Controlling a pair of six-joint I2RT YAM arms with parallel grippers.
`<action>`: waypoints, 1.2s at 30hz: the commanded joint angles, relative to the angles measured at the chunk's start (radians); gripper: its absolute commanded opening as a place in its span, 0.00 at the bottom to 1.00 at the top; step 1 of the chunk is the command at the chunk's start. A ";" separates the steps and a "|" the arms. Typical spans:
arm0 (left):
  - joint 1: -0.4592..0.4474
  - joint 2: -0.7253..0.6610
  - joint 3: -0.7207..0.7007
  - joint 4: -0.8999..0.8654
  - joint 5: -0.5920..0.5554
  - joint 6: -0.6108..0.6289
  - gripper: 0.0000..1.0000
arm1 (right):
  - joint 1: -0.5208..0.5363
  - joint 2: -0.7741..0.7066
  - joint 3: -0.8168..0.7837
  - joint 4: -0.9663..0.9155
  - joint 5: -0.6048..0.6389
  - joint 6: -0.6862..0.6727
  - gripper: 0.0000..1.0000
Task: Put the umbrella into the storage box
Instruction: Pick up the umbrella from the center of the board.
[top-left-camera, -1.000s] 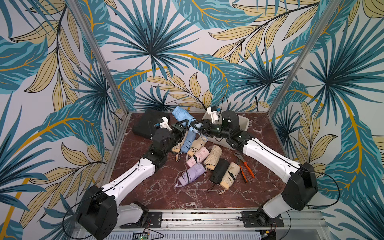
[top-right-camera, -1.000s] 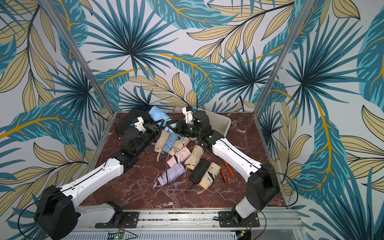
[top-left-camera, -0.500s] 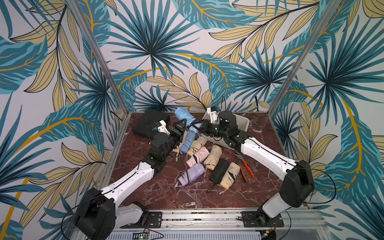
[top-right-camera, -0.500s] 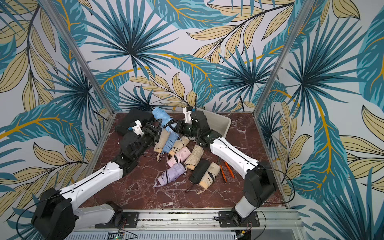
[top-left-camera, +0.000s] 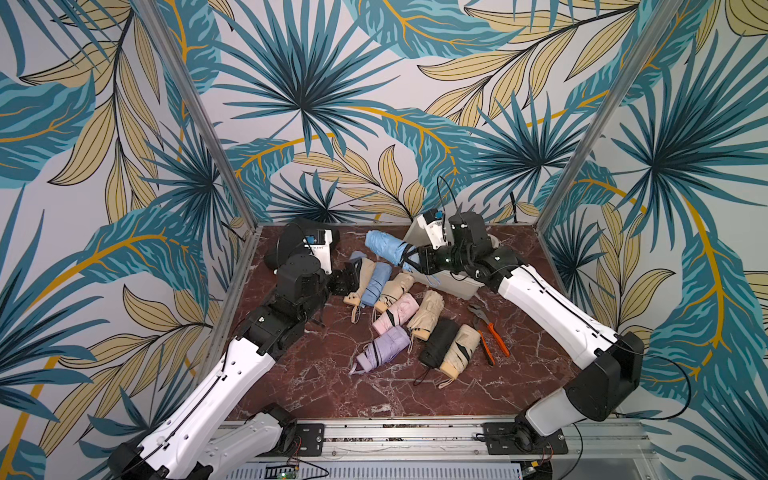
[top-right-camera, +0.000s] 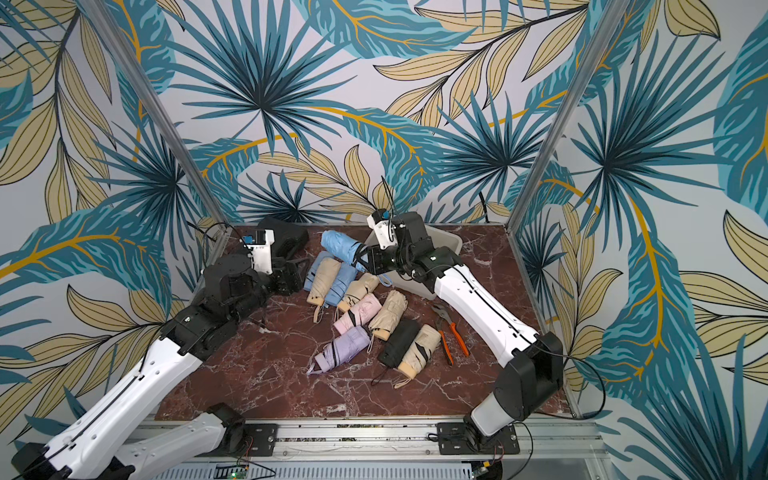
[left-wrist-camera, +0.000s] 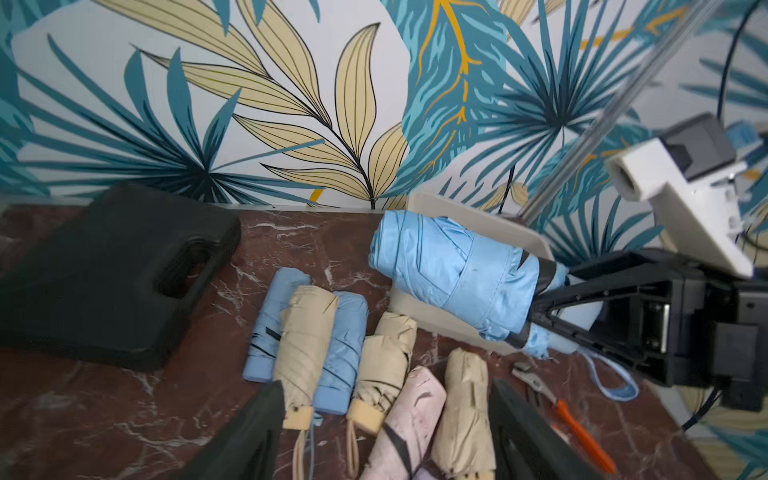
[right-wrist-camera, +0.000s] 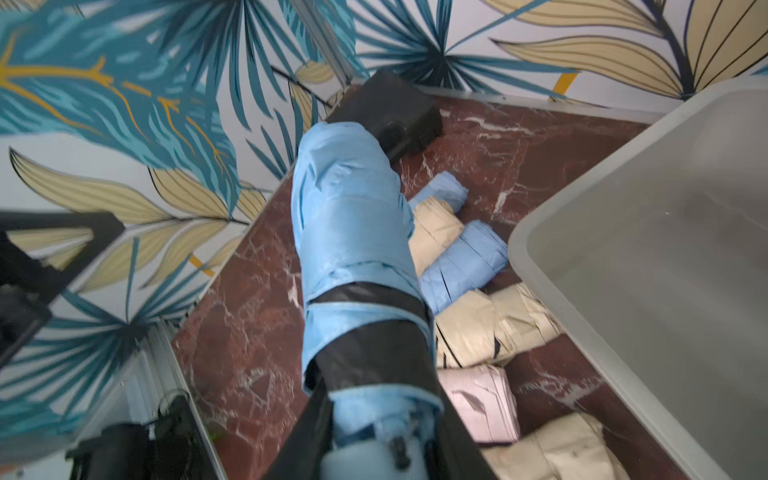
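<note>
- Now, in both top views, pinching the handle end of the blue umbrella (top-left-camera: 384, 247) with the right gripper (top-left-camera: 405, 259), fingers squeezed on both sides of it.
- Holding it up in the air, off the table (top-left-camera: 332, 395), with the fat end pointing to 10 o'clock.
- Not in the storage box (top-left-camera: 451, 286) yet, hanging just beside its 9 o'clock edge.
- Found at 1 o'clock on the table, off-white, mostly hidden under the right arm in the top views.
- Easier to see in the right wrist view: a wide tub with a rolled rim, close beside the held umbrella.
- Left gripper (top-left-camera: 351, 276): spread wide, gripping nothing, high at 9 o'clock of the pile of umbrellas (top-left-camera: 395, 299).
- In the left wrist view, two dark fingers (left-wrist-camera: 249, 436) far apart, with a tan umbrella (left-wrist-camera: 307, 332) and a pink umbrella (left-wrist-camera: 411, 415) below the gap.
- Lying in the middle of the table, folded and side by side, many touching: tan ones, blue ones, a pink one, a purple umbrella (top-left-camera: 382, 347) and a black umbrella (top-left-camera: 436, 343).
- At 11 o'clock on the table: a black case (left-wrist-camera: 104, 282) with a handle hole, lying flat, near the pile.
- At 3 o'clock of the pile: pliers (top-left-camera: 498, 343) with orange handles, just beside the last tan one.
</note>
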 joint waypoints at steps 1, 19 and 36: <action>-0.005 -0.007 0.043 -0.169 0.151 0.537 0.82 | 0.004 -0.080 0.038 -0.155 -0.035 -0.307 0.04; -0.004 0.342 0.398 -0.433 0.793 0.759 1.00 | 0.021 -0.221 -0.053 -0.290 -0.231 -0.798 0.00; -0.004 0.488 0.513 -0.636 0.911 0.877 0.48 | 0.025 -0.246 -0.074 -0.208 -0.238 -0.805 0.00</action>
